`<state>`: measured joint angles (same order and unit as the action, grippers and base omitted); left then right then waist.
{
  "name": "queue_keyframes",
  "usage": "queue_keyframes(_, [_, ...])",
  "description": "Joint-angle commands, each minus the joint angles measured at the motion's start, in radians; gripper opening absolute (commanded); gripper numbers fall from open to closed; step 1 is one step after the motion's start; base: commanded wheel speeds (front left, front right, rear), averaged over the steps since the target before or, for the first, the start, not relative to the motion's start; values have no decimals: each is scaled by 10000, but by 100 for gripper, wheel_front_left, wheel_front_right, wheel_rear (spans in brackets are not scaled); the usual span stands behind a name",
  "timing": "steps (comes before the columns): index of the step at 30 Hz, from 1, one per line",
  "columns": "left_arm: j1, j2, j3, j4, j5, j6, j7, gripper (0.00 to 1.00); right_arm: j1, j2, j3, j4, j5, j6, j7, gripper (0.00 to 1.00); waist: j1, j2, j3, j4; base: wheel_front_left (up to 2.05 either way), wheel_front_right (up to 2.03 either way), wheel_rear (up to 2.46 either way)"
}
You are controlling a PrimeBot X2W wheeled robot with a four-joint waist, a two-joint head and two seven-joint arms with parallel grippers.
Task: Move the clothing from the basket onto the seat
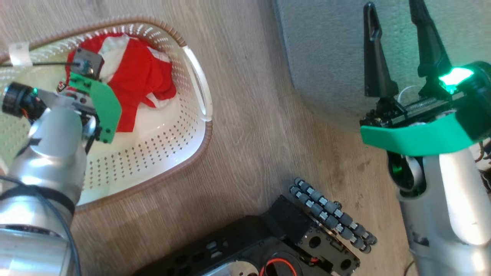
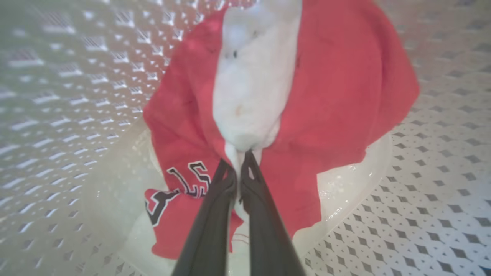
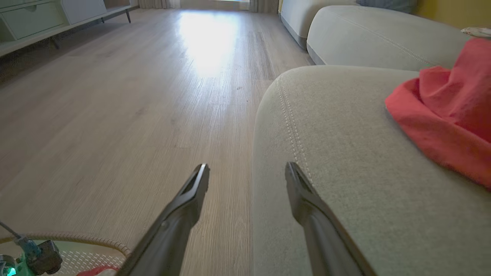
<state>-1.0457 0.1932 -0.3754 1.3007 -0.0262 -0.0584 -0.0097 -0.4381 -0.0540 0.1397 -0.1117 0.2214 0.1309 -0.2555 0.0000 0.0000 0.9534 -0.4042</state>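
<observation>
1. Wheeled base (image 1: 268, 241): black, standing on the wooden floor (image 1: 249, 115). It is closer to the robot than the basket (image 1: 180, 145) and off the basket's right-hand end.

2. Left gripper (image 2: 241, 159): down inside the basket, close to its bottom. The jaws are closed, with a white fold of the first garment pinched between the fingertips.

3. First garment (image 2: 333, 92): red with a white panel and dark-edged lettering. It lies crumpled on the basket's bottom, toward the far end. It is gripped, but most of it rests on the plastic, so it reads as not yet lifted.

4. Right gripper (image 1: 393, 7): well to the right of the basket, over the seat's near edge. The jaws are spread wide and hold nothing.

5. Seat (image 3: 345, 153): a grey-green cushion with a stitched seam. It sits to the right of the basket, with a strip of floor between them.

6. Second garment (image 3: 448, 103): red, heaped on the seat, farther from the basket than the right gripper. It counts as delivered.

Status, as judged: about half done.
- One garment is on the seat.
- The other is in the basket, newly gripped.
- It has yet to be lifted over the basket's rim, carried right and released on the seat.
</observation>
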Motion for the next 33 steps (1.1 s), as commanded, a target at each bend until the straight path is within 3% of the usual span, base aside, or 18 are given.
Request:
queue_keyframes(1, [498,100,193,-101,-91,0,-276,0,229,37,84,-173,29,-2,-63,100,0,0,-422,38,0,0,0])
queue_keyframes(5, [1173,-434,347,-101,-486,-54,-875,0,230,37,-129,217,-370,-2,-63,100,0,0,-1548,455,0,0,0])
queue_keyframes(12, [2064,-853,354,-153,-803,-205,-2157,0,563,37,-378,715,-787,-2,-63,100,0,0,-3404,1054,0,0,0])
queue_keyframes(18, [2453,-986,475,-725,-1076,-261,-2496,0,826,37,-535,907,-1076,-2,-63,100,0,0,-4409,1524,0,0,0])
queue_keyframes(33, [4596,-1018,1947,-6384,-1699,-296,-2519,0,1507,37,-678,1327,-1745,-2,-63,100,0,0,-6702,2635,0,0,0])
